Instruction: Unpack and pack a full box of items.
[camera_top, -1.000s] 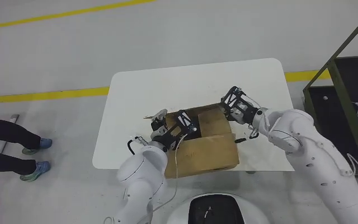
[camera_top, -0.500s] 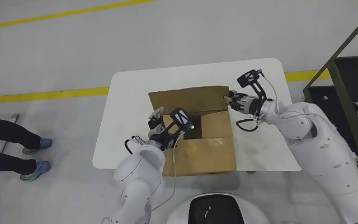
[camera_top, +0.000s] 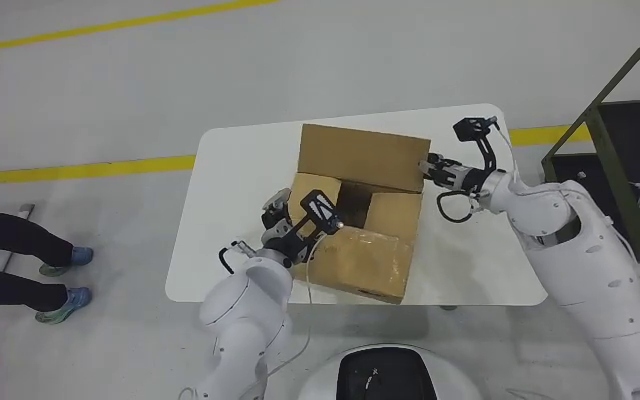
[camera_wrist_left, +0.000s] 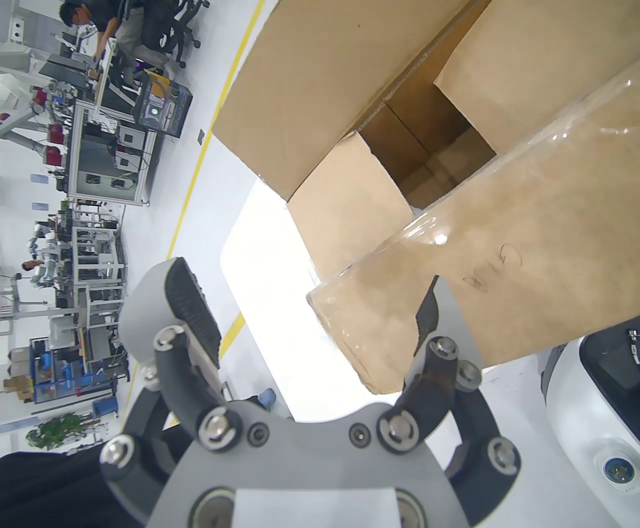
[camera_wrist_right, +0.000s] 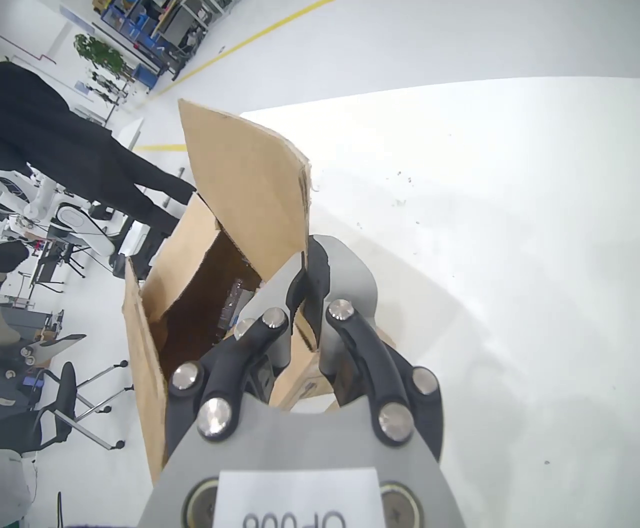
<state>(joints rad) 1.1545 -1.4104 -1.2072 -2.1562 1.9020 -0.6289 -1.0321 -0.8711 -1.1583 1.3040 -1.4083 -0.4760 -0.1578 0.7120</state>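
Observation:
A brown cardboard box (camera_top: 385, 215) stands mid-table with its flaps spread. My right gripper (camera_top: 432, 170) is shut on the right edge of the far flap (camera_top: 365, 155), which it holds upright; in the right wrist view the gripper (camera_wrist_right: 302, 260) pinches that flap (camera_wrist_right: 245, 190). My left gripper (camera_top: 298, 213) is open at the box's near-left corner. In the left wrist view the gripper (camera_wrist_left: 305, 277) straddles a corner of the taped near flap (camera_wrist_left: 500, 260), which hangs toward me. The dark interior (camera_wrist_right: 200, 305) shows something plastic-wrapped (camera_wrist_right: 232, 300).
The white table (camera_top: 230, 200) has bare room left and right of the box. A green metal rack (camera_top: 600, 130) stands past the right edge. A person's legs (camera_top: 30, 260) are on the floor far left.
My right gripper has lifted the far flap up and back, opening the box. The near flap has turned a little with the box. The left gripper shifted slightly left.

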